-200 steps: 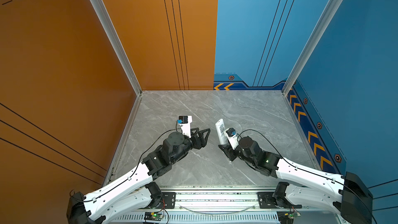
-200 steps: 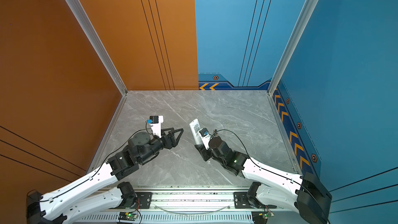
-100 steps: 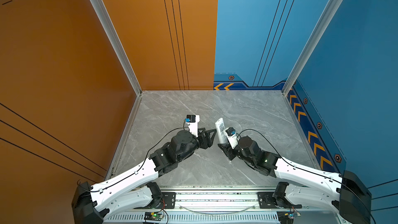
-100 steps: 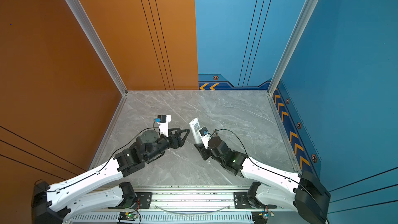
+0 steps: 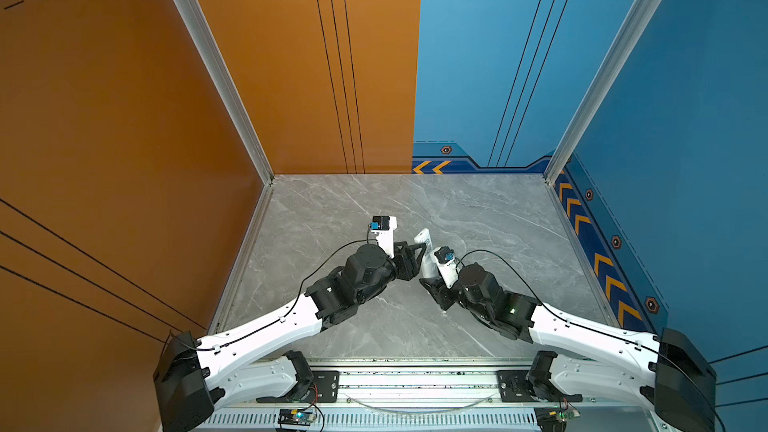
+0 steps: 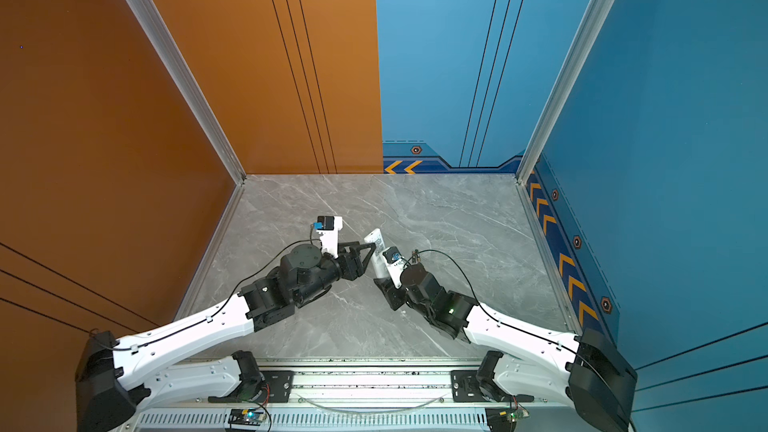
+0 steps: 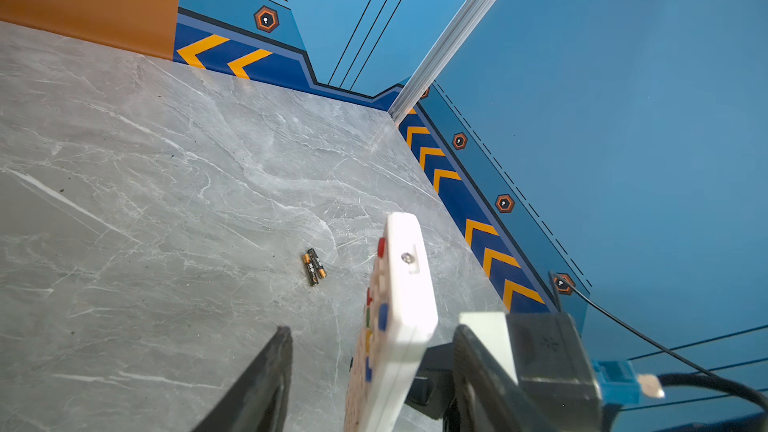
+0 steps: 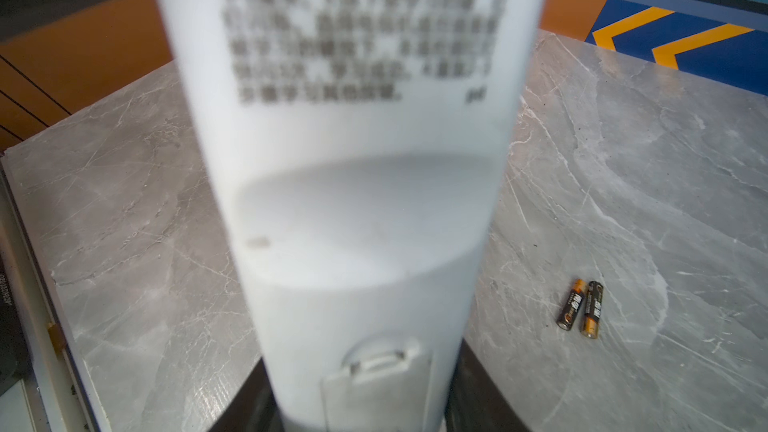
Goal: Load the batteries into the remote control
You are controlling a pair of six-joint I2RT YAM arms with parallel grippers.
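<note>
My right gripper (image 8: 361, 403) is shut on the lower end of the remote control (image 8: 357, 201), a long white bar held tilted above the table, with its labelled back and battery cover facing the right wrist camera. The remote control (image 5: 424, 239) shows in both top views at mid-table. My left gripper (image 7: 372, 331) is open, and its fingers (image 7: 266, 380) straddle the remote control (image 7: 401, 284) near the coloured-button end, with a gap on each side. The two batteries (image 7: 314, 267) lie side by side on the table beyond the remote, also visible in the right wrist view as batteries (image 8: 579, 309).
The grey marble table (image 5: 374, 201) is walled by orange panels on the left and back and by blue panels on the right. A metal rail (image 5: 415, 380) runs along the front edge. The right arm's cable (image 6: 457, 263) arcs over the table near the batteries (image 6: 414, 254).
My left arm has swung right, towards the remote, and its jaws now straddle it and stand narrower. The right arm and the remote have stayed put.
</note>
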